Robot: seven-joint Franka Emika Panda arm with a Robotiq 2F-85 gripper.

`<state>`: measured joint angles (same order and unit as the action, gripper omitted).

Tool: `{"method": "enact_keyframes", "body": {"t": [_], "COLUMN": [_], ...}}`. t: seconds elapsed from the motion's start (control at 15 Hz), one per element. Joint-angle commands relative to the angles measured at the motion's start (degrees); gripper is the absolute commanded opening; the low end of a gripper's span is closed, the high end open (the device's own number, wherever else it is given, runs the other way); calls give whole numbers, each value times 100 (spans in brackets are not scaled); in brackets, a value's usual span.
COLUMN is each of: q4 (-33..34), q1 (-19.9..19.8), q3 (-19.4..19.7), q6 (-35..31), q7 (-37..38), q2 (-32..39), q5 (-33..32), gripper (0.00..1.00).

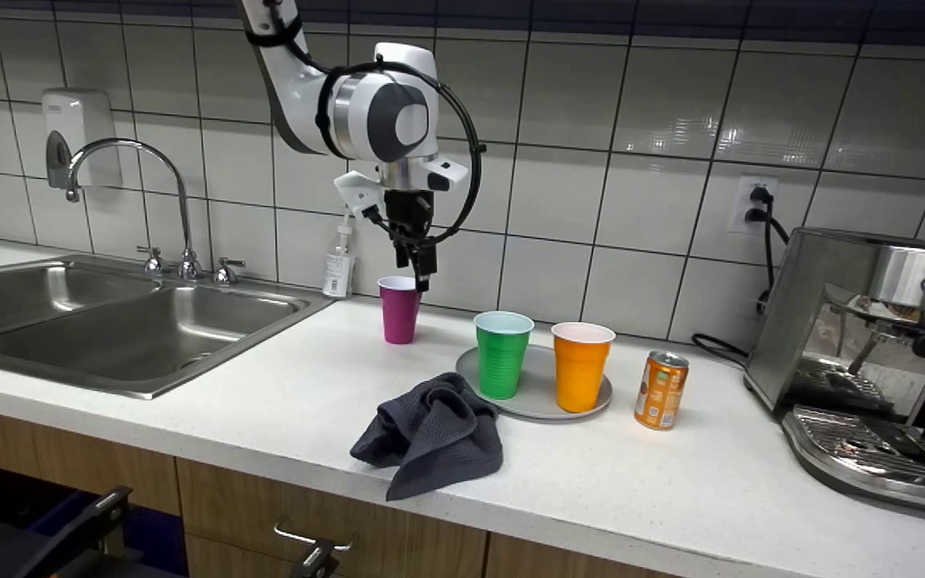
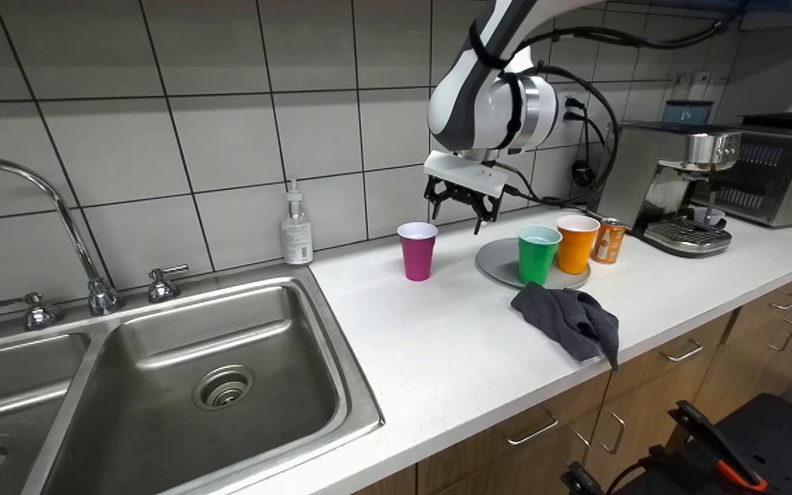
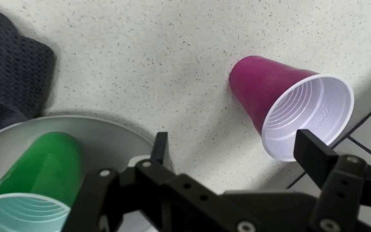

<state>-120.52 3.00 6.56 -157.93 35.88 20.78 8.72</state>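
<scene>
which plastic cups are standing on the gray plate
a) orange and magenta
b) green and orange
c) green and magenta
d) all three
b, since the green plastic cup and orange plastic cup stand on the gray plate, while the magenta plastic cup stands apart on the bare countertop.

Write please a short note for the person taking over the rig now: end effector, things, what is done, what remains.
End effector: open, holding nothing.
Things: the purple cup stands upright on the counter, off the plate. The green cup and orange cup stand on the plate. The can stands off it; the towel lies crumpled beside it.
Done: the end effector is already close to the purple cup.
Left: a grip on that cup, it seems; none is made yet.
</scene>
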Motion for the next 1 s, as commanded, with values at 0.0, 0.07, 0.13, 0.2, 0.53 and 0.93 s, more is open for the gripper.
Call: {"method": "enact_keyframes", "body": {"t": [0.0,0.07,0.13,0.2,0.53,0.93], "q4": [465,554,657,740,1202,1656], "q1": [75,94,106,116,162,259], "q3": [57,69,72,69,66,173], "q6": [187,199,224,243,369,598], "q7": [-64,-60,-66,-75,-103,-27], "q2": [288,365,447,518,883,1234], "q5": [-138,-163,-178,-184,-177,-279], "gripper": [100,100,100,100,100,100]}}
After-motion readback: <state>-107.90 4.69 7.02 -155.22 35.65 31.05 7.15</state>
